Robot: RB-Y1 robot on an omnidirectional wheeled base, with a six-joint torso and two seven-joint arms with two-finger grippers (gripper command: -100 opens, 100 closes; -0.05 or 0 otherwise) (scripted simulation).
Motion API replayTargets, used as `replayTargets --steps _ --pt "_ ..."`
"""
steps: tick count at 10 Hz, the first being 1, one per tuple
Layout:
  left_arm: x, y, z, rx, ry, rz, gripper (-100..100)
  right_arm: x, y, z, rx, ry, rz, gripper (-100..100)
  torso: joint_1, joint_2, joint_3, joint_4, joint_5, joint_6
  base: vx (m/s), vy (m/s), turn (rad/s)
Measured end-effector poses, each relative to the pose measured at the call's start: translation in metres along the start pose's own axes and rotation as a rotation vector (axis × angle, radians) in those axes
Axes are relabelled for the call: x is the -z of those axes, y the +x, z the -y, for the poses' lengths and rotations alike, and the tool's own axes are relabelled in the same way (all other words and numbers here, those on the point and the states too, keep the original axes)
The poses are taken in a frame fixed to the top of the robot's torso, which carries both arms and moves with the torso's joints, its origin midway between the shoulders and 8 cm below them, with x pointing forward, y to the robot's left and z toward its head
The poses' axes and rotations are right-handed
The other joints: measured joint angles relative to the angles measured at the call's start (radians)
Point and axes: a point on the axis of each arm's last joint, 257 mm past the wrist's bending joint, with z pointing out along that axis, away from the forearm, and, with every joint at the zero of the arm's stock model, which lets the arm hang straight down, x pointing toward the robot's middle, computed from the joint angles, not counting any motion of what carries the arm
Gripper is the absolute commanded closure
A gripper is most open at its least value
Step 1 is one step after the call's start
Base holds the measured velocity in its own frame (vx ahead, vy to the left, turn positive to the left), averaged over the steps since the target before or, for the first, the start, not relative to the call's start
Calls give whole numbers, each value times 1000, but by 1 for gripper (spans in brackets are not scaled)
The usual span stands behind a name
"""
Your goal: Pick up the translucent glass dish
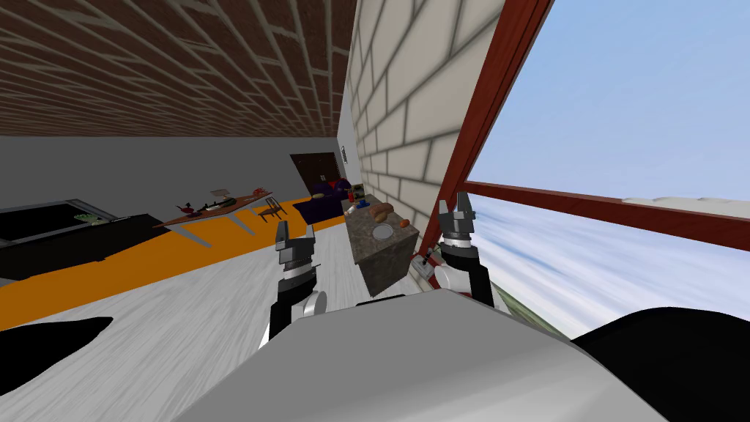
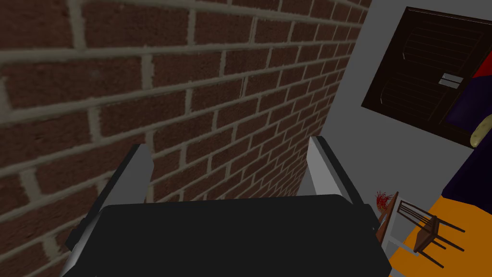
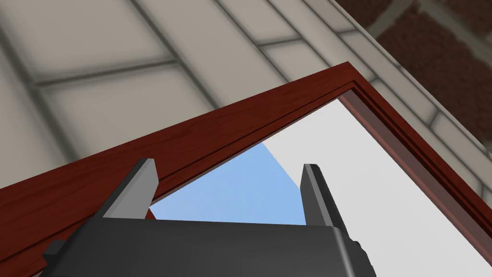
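Note:
A pale round dish (image 1: 383, 232) lies on the mottled stone-topped counter (image 1: 395, 253) ahead, beside two brown loaf-like items (image 1: 380, 212). My left gripper (image 1: 294, 234) is raised over the pale floor, left of the counter and short of it, fingers open and empty. In the left wrist view its fingers (image 2: 137, 173) stand wide apart. My right gripper (image 1: 455, 207) is raised by the red window frame, right of the counter, open with nothing held. The right wrist view has its fingers (image 3: 141, 185) spread.
The counter runs along the pale block wall toward a dark sofa (image 1: 322, 205) and dark door (image 1: 315, 165). A long wooden table (image 1: 216, 210) with small items and a chair (image 1: 272, 210) stand on the orange floor. A big window (image 1: 615, 183) is at right.

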Motion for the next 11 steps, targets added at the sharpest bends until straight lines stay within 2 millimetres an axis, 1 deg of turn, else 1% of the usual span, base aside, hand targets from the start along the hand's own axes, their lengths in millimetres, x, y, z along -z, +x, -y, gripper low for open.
replayTargets --steps 2,4,6,8,11 --pt "0 0 0 0 0 0 0 4 5 7 32 9 -49 -100 2 3 2 1 0 0 -65 31 -12" --pt "0 0 0 0 0 0 0 13 11 13 75 23 -109 -100 2 5 3 1 0 0 -76 44 -6" --pt "0 0 0 0 0 0 0 22 15 26 128 42 -176 -100 3 5 3 1 1 0 -65 50 -4" --pt "0 0 0 0 0 0 0 29 18 31 165 52 -231 -100 2 4 2 1 0 0 -46 44 8" --pt "0 0 0 0 0 0 0 45 24 49 235 77 -326 -100 3 3 2 1 1 0 -36 42 8"
